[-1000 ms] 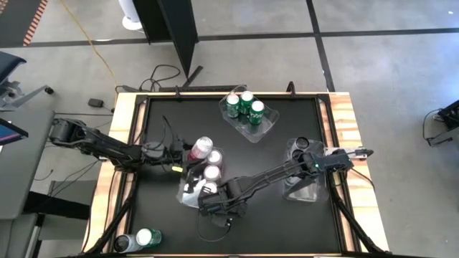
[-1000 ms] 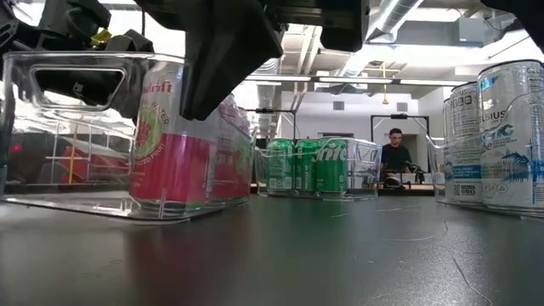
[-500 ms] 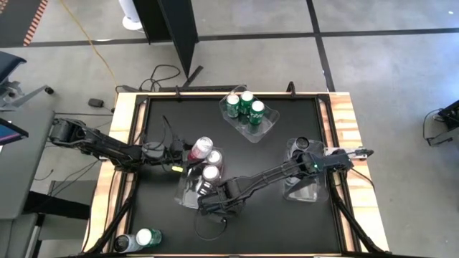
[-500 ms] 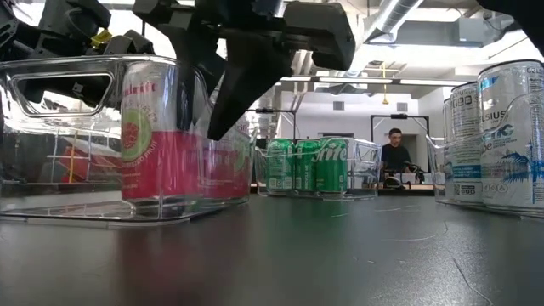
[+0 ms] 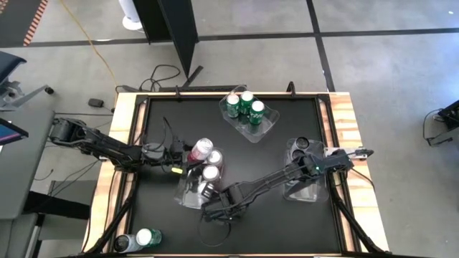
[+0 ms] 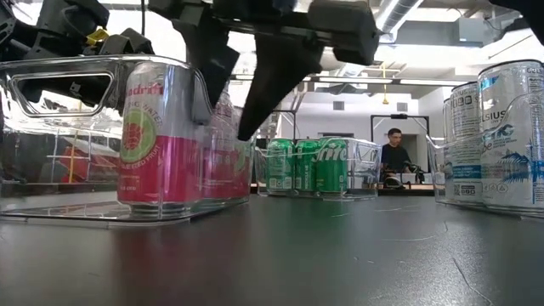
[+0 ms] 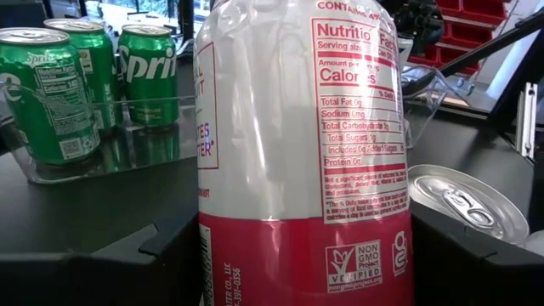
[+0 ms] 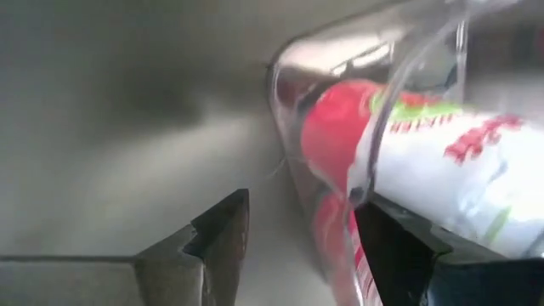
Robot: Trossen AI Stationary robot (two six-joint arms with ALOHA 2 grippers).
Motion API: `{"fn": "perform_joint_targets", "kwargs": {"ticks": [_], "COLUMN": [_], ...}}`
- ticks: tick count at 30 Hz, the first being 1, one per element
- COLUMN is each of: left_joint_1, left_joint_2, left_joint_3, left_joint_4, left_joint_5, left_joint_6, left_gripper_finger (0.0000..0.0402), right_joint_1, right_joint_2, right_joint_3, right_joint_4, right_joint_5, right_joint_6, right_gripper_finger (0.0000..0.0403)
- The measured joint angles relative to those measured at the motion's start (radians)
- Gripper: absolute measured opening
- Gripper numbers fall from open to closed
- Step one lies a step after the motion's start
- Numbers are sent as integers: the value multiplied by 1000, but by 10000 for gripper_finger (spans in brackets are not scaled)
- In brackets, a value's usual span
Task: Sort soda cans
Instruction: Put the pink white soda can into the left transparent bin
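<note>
A clear bin (image 5: pixel 188 192) at mid-table holds pink soda cans (image 5: pixel 211 173) standing upright. The nearest one (image 6: pixel 157 136) stands at the bin's near end. My right gripper (image 6: pixel 228 119) is open just above and beside that can, at the bin's near end (image 8: pixel 374 136). My left gripper (image 5: pixel 192 153) reaches in from the left and is shut on another pink can (image 7: pixel 297 144) at the bin's far end. Green cans (image 5: pixel 246 106) stand in a far bin, pale and dark cans (image 6: pixel 501 127) in a right bin. My left gripper pinches the pink can's lower body (image 7: pixel 255 255) between its two fingers (image 7: pixel 161 255), one on each side. The fingers come level from the table's left. The can is upright; its bottom is out of view, so I cannot tell if it rests on anything.
Two more cans (image 5: pixel 138 240) stand at the table's near left corner. The right bin (image 5: pixel 303 188) sits under my right arm's elbow. Cables (image 5: pixel 161 129) lie at the left. A person (image 6: pixel 393 153) sits far behind the table.
My right gripper has opened and let go of the pink can, which now stands upright in the bin's near end. The gripper has drawn back a little toward the table's near right.
</note>
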Motion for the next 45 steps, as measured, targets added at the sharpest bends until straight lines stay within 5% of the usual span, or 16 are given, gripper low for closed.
{"fn": "perform_joint_targets", "kwargs": {"ticks": [23,28,35,45], "left_joint_1": [-38,-39,-70,-82], "left_joint_2": [0,0,2,2], "left_joint_3": [-1,-1,-3,-3], "left_joint_4": [-11,-13,-15,17], "left_joint_5": [-25,-24,-20,-26], "left_joint_6": [13,35,115,182], "left_gripper_finger": [287,287,287,287], "right_joint_1": [50,-36,-176,-221], "right_joint_2": [-197,-284,-290,-254], "right_joint_3": [1,-2,-4,-12], "right_joint_4": [-47,102,159,169], "right_joint_5": [159,138,101,52], "right_joint_6": [184,212,239,207], "right_gripper_finger": [225,165,18,4]}}
